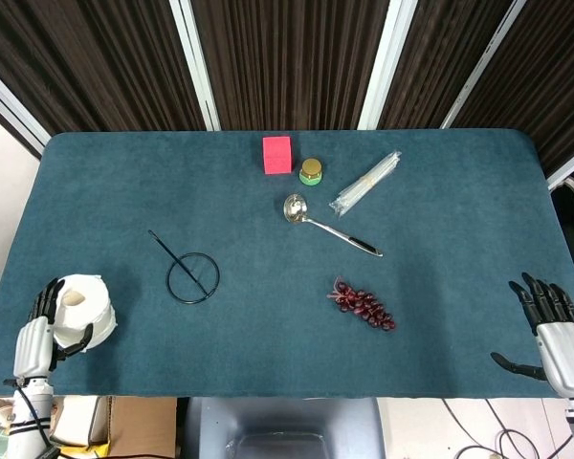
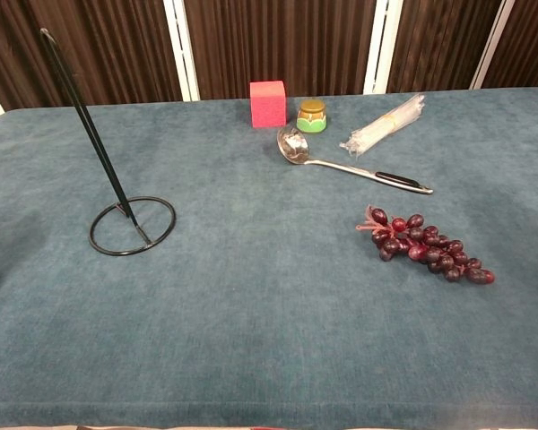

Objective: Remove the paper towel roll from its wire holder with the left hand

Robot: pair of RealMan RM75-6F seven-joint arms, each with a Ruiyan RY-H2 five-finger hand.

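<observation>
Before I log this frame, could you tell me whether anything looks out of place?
Only the paper towel roll: the left hand holds it at the table's near-left corner, apart from the bare wire holder.

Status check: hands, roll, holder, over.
Left hand grips paper towel roll, off the wire holder. Right hand open, idle. Nothing in the way.

From the head view we look steeply down on the whole worktop (image 1: 268, 363), edge to edge, facing the dark slatted wall. From the chest view we sit lower and nearer, looking across it. Both share the wire holder (image 1: 191, 274) (image 2: 125, 215), ladle (image 1: 327, 226) (image 2: 350, 165) and grapes (image 1: 364, 306) (image 2: 426, 246).
</observation>
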